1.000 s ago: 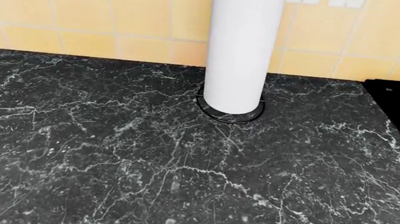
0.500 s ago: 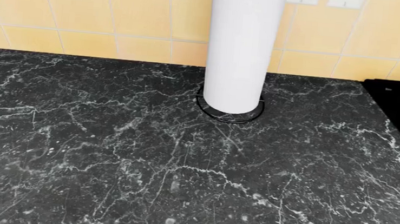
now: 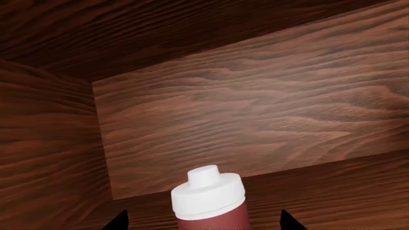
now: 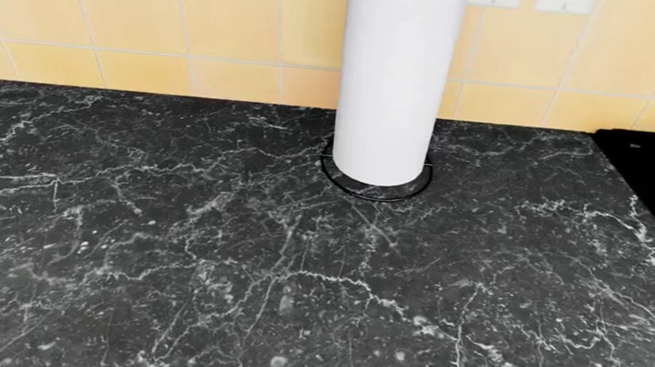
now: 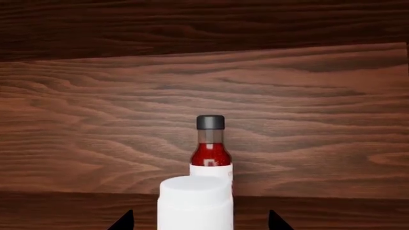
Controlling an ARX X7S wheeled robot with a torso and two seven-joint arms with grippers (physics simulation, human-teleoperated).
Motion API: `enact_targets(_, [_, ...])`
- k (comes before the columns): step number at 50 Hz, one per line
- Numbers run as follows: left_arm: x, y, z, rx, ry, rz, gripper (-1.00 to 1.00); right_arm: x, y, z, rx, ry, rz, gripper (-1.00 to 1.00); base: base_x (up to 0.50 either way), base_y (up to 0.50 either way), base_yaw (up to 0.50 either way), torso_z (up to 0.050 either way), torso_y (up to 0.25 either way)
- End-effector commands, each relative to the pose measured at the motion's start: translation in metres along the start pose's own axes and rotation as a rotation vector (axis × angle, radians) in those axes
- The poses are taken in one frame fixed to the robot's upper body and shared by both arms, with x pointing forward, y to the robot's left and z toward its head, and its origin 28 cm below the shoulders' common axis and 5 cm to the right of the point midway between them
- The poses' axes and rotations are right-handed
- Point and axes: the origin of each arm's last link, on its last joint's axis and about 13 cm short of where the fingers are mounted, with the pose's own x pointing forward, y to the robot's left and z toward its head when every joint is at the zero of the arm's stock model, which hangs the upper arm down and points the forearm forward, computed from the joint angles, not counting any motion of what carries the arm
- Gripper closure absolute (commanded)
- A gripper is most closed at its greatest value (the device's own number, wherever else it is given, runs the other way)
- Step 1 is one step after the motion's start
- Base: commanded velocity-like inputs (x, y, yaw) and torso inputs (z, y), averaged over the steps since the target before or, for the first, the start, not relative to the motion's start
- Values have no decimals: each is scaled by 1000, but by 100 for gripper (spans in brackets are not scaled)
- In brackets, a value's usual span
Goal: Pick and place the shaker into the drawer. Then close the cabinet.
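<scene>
The shaker (image 3: pixel 210 199), reddish-brown with a white cap, stands upright inside the reddish-brown wooden cabinet (image 3: pixel 255 110), near its inner corner. My left gripper (image 3: pixel 201 223) is open, with its two dark fingertips (image 3: pixel 118 221) well apart on either side of the shaker and not touching it. My right gripper (image 5: pixel 199 223) is open too, with its tips on either side of a white cylinder (image 5: pixel 195 203) in front of grained wooden walls (image 5: pixel 307 120). Neither gripper shows in the head view, and the cabinet's front and handle are out of view.
A red sauce bottle (image 5: pixel 210 153) with a black cap stands just behind the white cylinder. The head view shows a black marble counter (image 4: pixel 179 251), a tall white paper roll (image 4: pixel 390 82) on a dark ring base, and a yellow tiled wall (image 4: pixel 199 21).
</scene>
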Motion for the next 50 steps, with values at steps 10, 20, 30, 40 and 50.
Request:
enact_targets(10, [3, -2, -6, 3, 19, -15, -100, 17, 5, -61, 14, 211, 37, -100, 0, 0, 0, 0, 0])
enact_targets(20, [2, -2, -5, 4, 17, -16, -100, 16, 4, -62, 5, 230, 22, 100, 0, 0, 0, 0, 0])
enact_targets(30, [3, -2, -4, 3, 14, -18, -100, 14, 4, -60, 9, 225, 25, 100, 2, 0, 0, 0, 0])
enact_targets(40, [2, -2, -8, -2, 16, -15, -100, 5, 8, -30, -28, 57, 37, 100, 0, 0, 0, 0, 0])
enact_targets(50, [4, -5, -10, -30, 4, -36, -100, -18, 15, 16, -123, -157, 42, 100, 0, 0, 0, 0, 0])
